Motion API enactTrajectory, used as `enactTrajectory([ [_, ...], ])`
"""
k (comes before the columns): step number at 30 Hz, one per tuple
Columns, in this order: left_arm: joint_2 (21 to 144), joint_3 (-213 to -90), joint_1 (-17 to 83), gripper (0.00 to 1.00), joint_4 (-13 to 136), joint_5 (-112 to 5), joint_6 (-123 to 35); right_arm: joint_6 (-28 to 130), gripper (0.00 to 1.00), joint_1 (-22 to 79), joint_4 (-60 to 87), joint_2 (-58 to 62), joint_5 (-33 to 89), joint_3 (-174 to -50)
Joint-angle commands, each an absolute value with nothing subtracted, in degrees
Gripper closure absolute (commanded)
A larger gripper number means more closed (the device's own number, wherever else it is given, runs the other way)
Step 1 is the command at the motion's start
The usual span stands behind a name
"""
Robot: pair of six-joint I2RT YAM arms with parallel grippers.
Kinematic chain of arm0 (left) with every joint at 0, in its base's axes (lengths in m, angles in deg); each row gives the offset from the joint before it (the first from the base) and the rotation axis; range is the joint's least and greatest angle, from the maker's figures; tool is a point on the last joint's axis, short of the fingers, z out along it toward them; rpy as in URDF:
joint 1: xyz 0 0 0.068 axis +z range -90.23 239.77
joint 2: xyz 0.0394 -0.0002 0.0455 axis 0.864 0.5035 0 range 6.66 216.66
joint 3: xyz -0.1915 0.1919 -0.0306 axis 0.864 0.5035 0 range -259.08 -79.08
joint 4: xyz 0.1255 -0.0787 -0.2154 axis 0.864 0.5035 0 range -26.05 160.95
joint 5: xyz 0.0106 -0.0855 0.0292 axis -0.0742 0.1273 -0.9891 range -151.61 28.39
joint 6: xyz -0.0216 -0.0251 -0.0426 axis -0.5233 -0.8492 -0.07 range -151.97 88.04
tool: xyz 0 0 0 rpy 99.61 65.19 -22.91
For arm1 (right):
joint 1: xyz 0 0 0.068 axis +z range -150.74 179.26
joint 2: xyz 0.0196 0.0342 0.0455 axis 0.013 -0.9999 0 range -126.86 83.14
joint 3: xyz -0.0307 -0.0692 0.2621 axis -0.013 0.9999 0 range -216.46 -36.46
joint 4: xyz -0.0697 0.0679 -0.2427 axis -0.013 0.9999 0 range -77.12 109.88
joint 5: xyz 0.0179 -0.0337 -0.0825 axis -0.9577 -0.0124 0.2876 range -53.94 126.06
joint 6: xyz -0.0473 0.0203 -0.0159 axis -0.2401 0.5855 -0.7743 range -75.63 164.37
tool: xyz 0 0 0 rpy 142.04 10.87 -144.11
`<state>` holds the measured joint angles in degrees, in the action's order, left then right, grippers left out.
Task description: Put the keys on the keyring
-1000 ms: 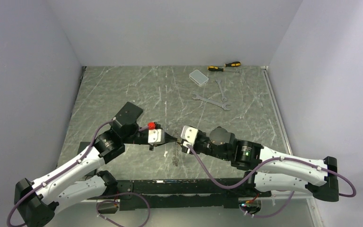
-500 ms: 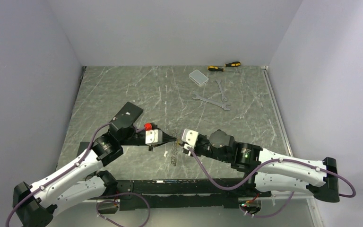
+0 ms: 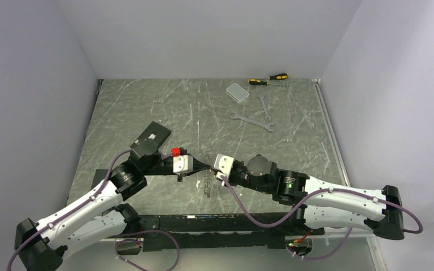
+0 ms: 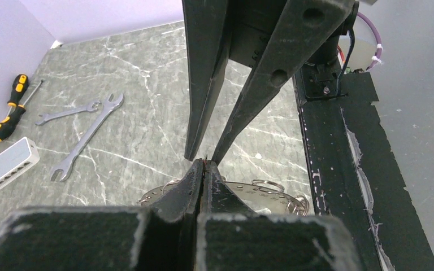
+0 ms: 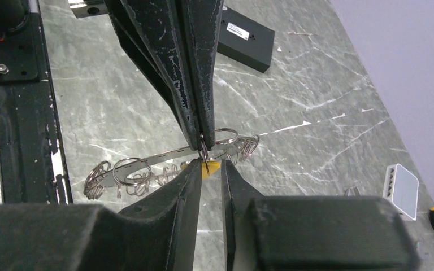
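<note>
**Both hands meet at the keyring, low in the middle of the overhead view**

My left hand has its fingers pressed together, and their tips pinch a small loop of the keyring. In the right wrist view that hand comes down from the top of the frame, and the keyring runs from lower left towards the centre under its tips, with more loops at each end. I cannot tell whether its low end touches the worktop.

My right hand comes up tip to tip against the left. Its fingers are drawn close on the yellow head of the key, which fills the narrow gap between them just beneath the pinched loop. The blade of the key is hidden from me.

Farther off, in the upper right of the overhead view, two wrenches lie on the worktop. Beyond them lies a white box. Two screwdrivers lie just beside it to the right, by the back wall.
</note>
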<state>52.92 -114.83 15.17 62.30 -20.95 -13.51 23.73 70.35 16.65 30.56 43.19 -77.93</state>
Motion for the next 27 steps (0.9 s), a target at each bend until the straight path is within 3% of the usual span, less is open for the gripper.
enactTrajectory([
  [1, 51.2, -114.9, 15.0, 1.0, 57.2, -20.5, -14.9, 23.2, 0.78, 70.5, 13.7, 30.2, 43.0, -79.2],
  [8, 50.8, -114.9, 15.0, 1.0, 57.1, -20.7, -15.0, 23.4, 0.81, 70.5, 13.5, 31.0, 43.2, -78.3],
  [19, 51.1, -114.5, 15.0, 1.0, 54.4, -20.5, -16.8, 22.0, 0.96, 70.5, 11.8, 30.9, 44.6, -77.8],
  [27, 50.9, -112.3, 15.0, 1.0, 46.3, -23.0, -23.3, 21.3, 0.98, 70.5, 11.3, 31.7, 46.6, -77.7],
])
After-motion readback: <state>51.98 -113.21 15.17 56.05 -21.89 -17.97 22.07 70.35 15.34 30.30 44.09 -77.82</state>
